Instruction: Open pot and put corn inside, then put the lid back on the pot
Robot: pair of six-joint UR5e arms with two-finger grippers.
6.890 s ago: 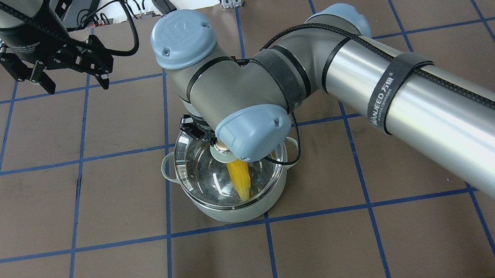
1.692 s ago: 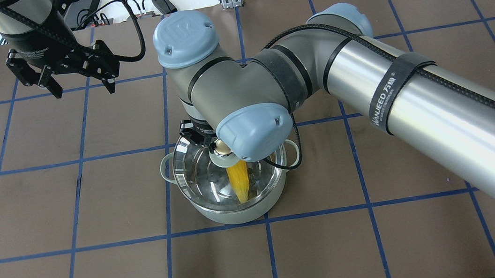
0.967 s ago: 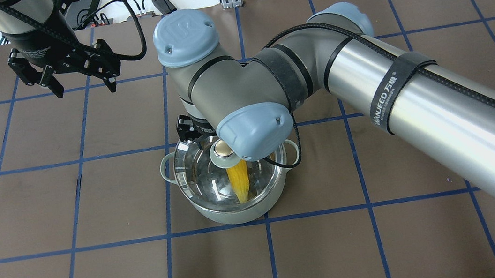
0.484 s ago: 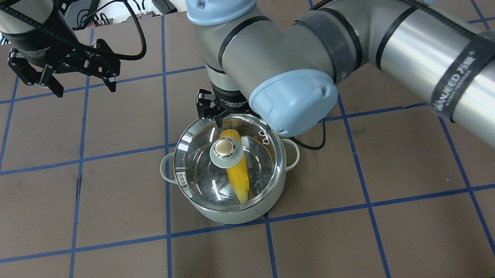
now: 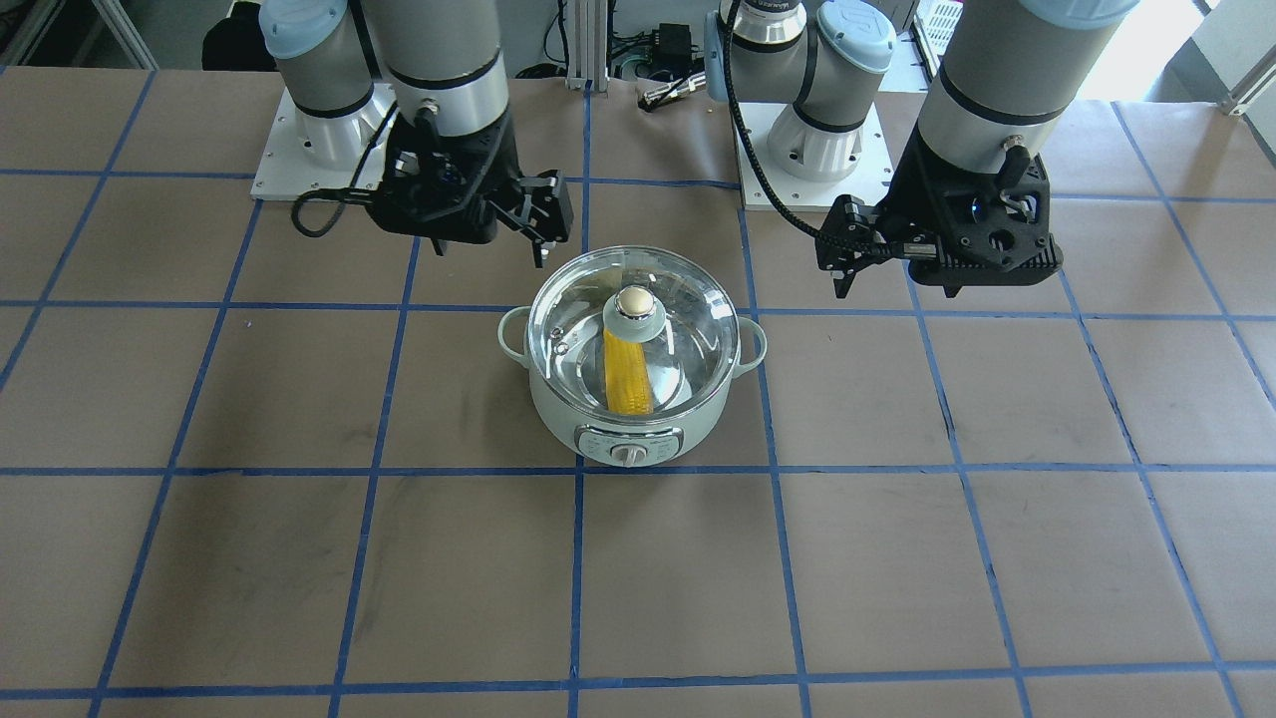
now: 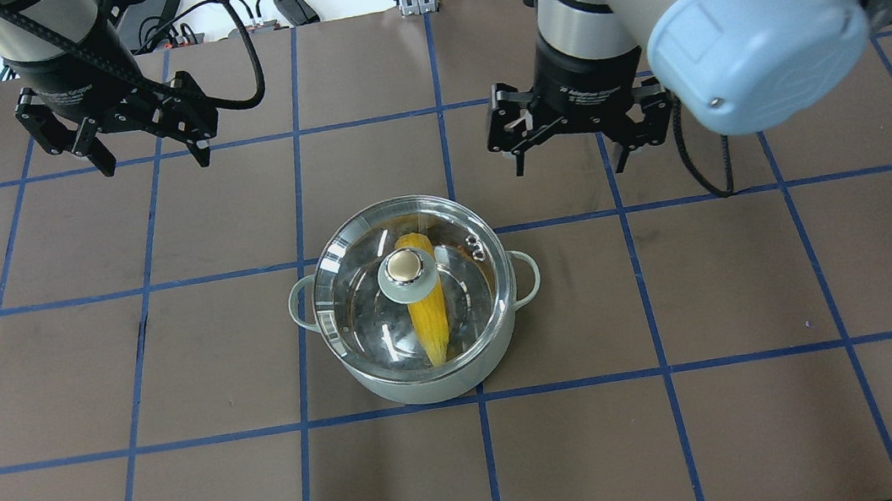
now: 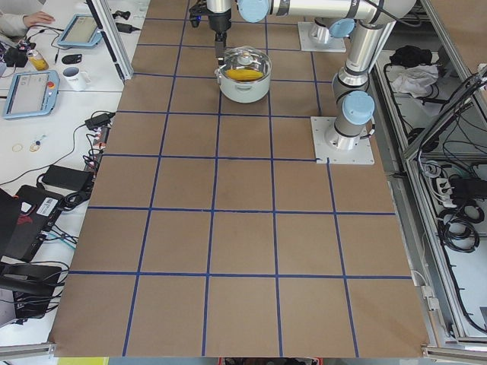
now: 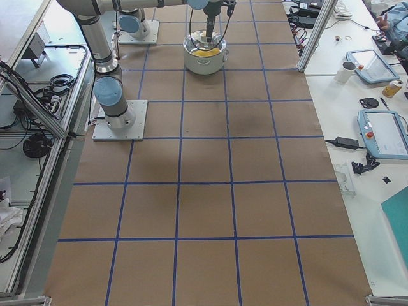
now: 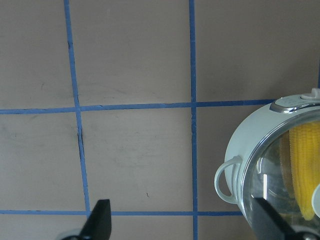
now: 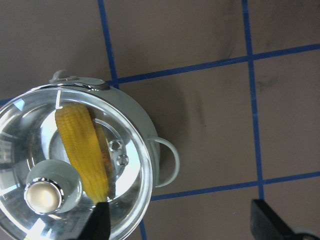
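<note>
The mint-green pot stands mid-table with the corn lying inside. The glass lid sits on the pot, its knob free. My right gripper is open and empty, raised behind and to the right of the pot. My left gripper is open and empty, far back left of it. The front view shows the pot, the lid and the corn. The right wrist view shows the lid knob and the corn; the left wrist view shows the pot at its right edge.
The brown table is marked with a blue tape grid. Both arm base plates stand at the robot's side. A side desk with tablets and a mug runs along the operators' side.
My right gripper has let go of the lid knob, opened, and pulled up and away to the back right. The lid now rests on the pot. The left arm has barely moved.
</note>
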